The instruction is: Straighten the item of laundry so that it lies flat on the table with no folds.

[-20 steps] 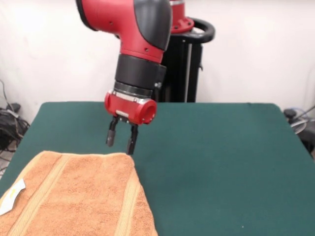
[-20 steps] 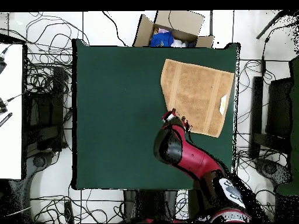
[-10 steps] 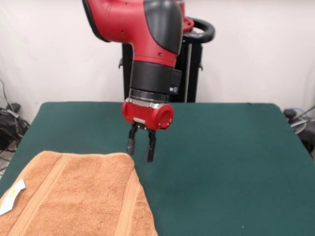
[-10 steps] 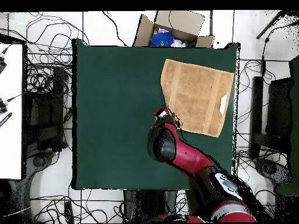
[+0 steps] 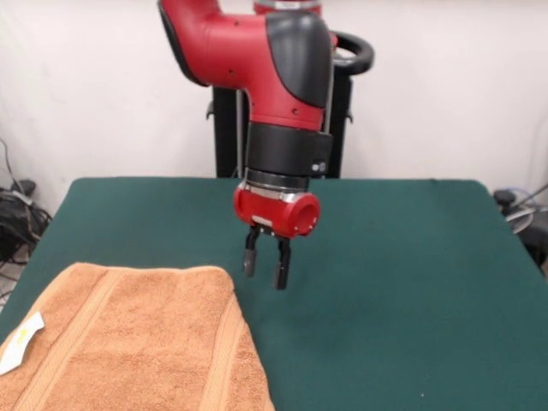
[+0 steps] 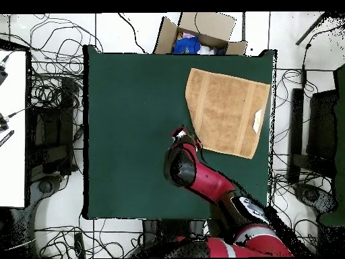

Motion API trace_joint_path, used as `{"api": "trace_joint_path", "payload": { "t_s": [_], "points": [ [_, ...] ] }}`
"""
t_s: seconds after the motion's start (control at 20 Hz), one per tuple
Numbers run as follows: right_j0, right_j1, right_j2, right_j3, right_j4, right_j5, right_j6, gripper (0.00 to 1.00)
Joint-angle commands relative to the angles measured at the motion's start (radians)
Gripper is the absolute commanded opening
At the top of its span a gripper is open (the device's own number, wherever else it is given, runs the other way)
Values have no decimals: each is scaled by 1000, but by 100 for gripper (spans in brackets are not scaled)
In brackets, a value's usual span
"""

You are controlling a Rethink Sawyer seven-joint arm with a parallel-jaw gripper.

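Observation:
The item of laundry (image 5: 128, 342) is an orange-tan towel spread at the front left of the green table (image 5: 385, 282), with a white tag (image 5: 21, 342) at its left edge. In the overhead view the towel (image 6: 228, 111) lies near the table's (image 6: 128, 135) upper right corner. My gripper (image 5: 265, 267) hangs just right of the towel's far right corner, open, with nothing between its fingers. From above, the gripper (image 6: 179, 133) sits left of the towel's lower corner, mostly hidden by the arm.
An open cardboard box (image 6: 199, 32) with blue cloth inside stands off the table's top edge in the overhead view. Cables (image 6: 54, 88) cover the floor around the table. A black stand (image 5: 334, 111) rises behind the table.
My gripper has moved right in the front view, from over the towel's far corner to the bare table beside it. The towel has not moved.

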Motion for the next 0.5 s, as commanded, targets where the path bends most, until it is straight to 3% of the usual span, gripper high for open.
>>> {"api": "trace_joint_path", "payload": {
  "t_s": [0.05,0.5],
  "points": [
    [73,72,-52,-19,125,54,205,100],
    [112,117,-133,-50,170,69,153,100]
  ]
}}
